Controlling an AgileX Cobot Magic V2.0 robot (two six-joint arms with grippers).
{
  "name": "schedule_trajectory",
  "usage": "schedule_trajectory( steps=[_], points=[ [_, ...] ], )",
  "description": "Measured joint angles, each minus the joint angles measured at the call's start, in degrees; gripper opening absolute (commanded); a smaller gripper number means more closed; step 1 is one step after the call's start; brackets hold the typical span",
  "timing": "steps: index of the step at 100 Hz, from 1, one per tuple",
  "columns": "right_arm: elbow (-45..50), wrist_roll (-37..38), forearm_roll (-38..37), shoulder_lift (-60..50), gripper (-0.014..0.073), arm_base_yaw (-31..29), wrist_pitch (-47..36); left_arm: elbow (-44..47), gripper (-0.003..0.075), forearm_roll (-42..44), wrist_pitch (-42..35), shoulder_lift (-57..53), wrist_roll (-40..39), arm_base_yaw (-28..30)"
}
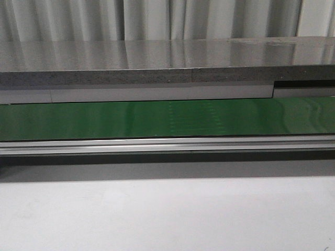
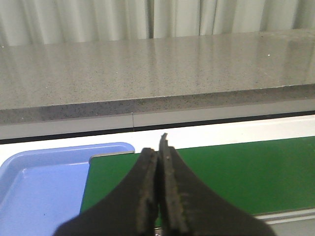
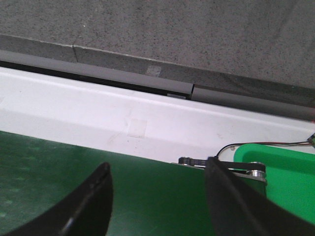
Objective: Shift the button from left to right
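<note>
Only the left wrist view shows a blue tray (image 2: 34,187) at its lower left, beside the left gripper (image 2: 160,152) pressed together; the right gripper (image 3: 157,182) gapes wide over the green belt (image 1: 167,119).

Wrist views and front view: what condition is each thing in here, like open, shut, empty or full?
Left gripper: shut, fingers pressed together, holding nothing.
Right gripper: open, nothing between its black fingers.
Shallow blue plastic tray: empty as far as it shows.
Green conveyor belt: bare, nothing riding on it.
Yellow-headed push-button: not visible in any view.
</note>
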Motion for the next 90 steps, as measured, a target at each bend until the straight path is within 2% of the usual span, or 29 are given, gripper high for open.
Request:
schedule_trajectory(
  steps=[16, 46, 68, 90],
  points=[
    [9.6, 0.0, 0.1, -8.9, 0.0424, 2.3, -4.2, 0.0, -0.002, 0.0, 0.0, 0.0, 0.0, 0.0],
    [23.8, 0.0, 0.1, -26.2, 0.0424, 2.4, -5.8, 0.0, -0.002, 0.0, 0.0, 0.0, 0.0, 0.0],
    [30.0, 0.0, 0.9, -38.5, 0.0424, 2.4, -4.2, 0.0, -0.002, 0.0, 0.0, 0.0, 0.0, 0.0],
    [32.8, 0.0, 1.7, -45.7, 0.0424, 2.4, -2.5, 0.0, -0.002, 0.0, 0.0, 0.0, 0.0, 0.0]
  ],
)
